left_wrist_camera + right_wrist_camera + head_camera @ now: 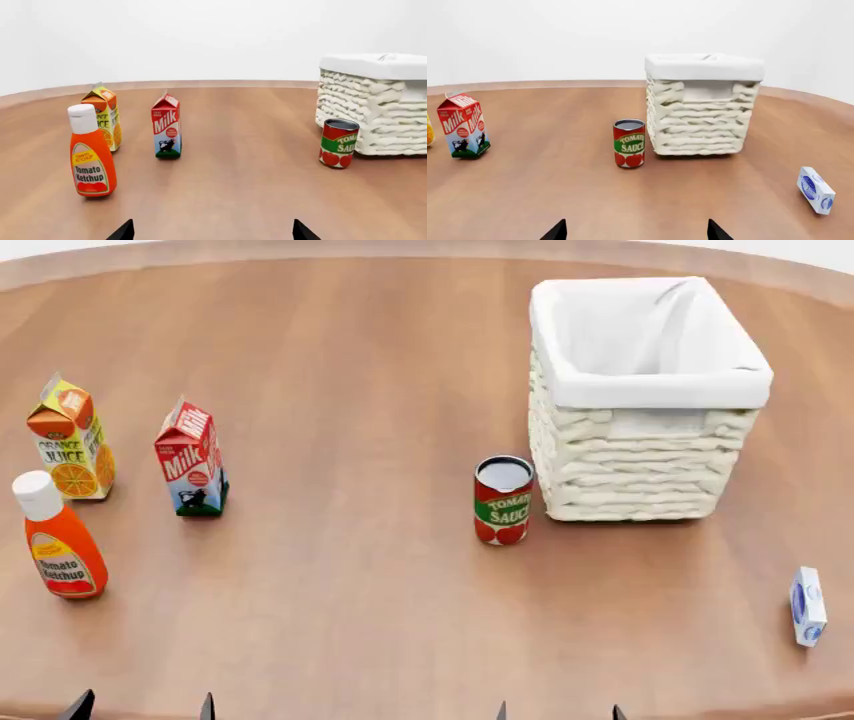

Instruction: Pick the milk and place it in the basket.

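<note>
The milk (191, 459) stands upright on the wooden table (360, 360), toward the head view's left, well apart from the basket (649, 400) on the right. Just beside it on its left stands an orange juice carton (70, 440), also upright, and nearer the robot a tomato ketchup bottle (56, 537) with a white cap.

The basket is a woven wicker one with a white cloth liner folded over its rim; the head view looks down into it and shows only the liner inside — what can be seen of its floor holds nothing. A tomato sauce can (505, 500) stands upright just beside the basket's near left corner, close to the wicker, though contact cannot be told. A small white-and-blue box (806, 606) sits on the table far to the right, well apart from everything else.

Both arms are low at the near edge of the table. The left gripper (212, 232) has its fingers (123, 232) spread apart with nothing between them — the right gripper (635, 231) likewise, fingers (716, 231) apart and bare.
</note>
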